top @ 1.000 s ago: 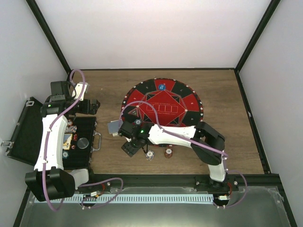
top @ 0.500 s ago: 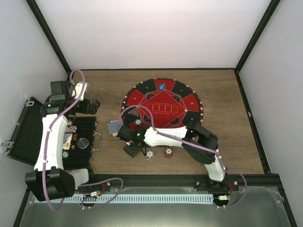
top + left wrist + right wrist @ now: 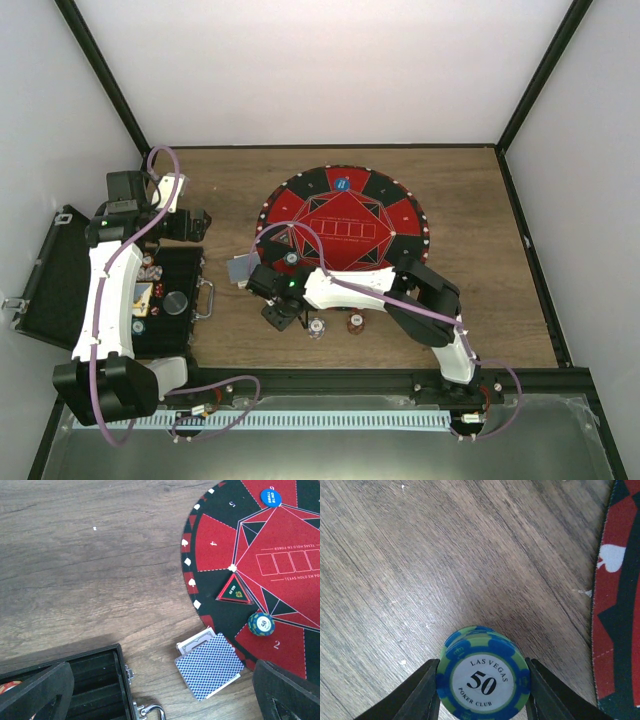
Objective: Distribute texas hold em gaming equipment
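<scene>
Overhead, the left claw hangs above the far end of an open black case at the left of the table. The right arm stretches leftward along the near side of a round red-and-black mat, with the right claw low over the wood just off the mat's near-left rim. A small pile of cards lies on the table between the case and the mat. A blue disc sits on the far part of the mat. A pale chip and a brownish chip rest on bare wood just right of the right claw.

From the left wrist, the left claw's fingers stand wide apart at the bottom corners with nothing between them. Beneath lie a corner of the case and the cards, blue backs up and slightly fanned, just beside the mat's rim. On the mat are a teal chip marked 50 on the red wedge numbered 2, a small triangular marker and, farther off, the blue disc.

From the right wrist, the right claw is clamped on a blue-and-green chip marked 50, and its fingers stand against both sides. The chip is over bare wood, with the mat's edge at the right; whether it rests on the table or is lifted I cannot tell
</scene>
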